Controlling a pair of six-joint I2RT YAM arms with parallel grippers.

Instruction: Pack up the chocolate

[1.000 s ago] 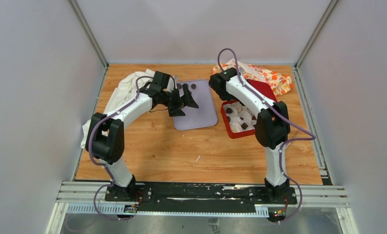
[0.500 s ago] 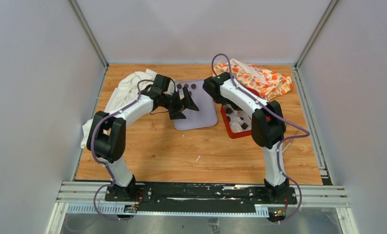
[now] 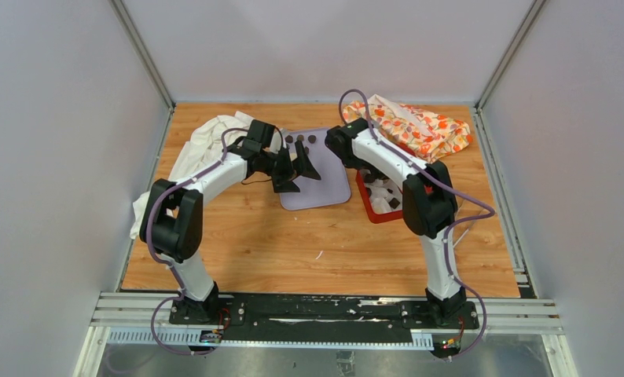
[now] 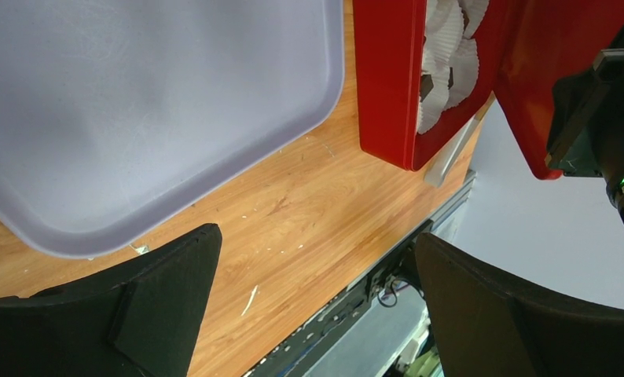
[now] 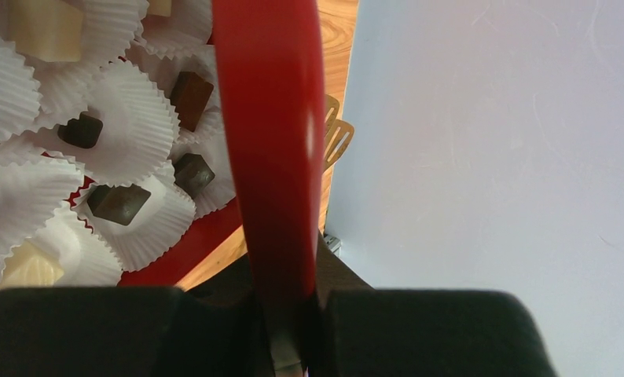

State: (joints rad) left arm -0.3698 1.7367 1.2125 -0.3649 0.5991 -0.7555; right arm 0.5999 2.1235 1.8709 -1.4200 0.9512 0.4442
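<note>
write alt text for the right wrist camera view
The right gripper is shut on the edge of a red lid that runs up the middle of the frame. Left of it, white paper cups hold chocolate, dark and cream pieces; right of it is a plain pale surface.

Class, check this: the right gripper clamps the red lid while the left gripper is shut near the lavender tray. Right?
No: the left wrist view shows the left gripper open, jaws wide apart, near the lavender tray. The right gripper does clamp the red lid.
</note>
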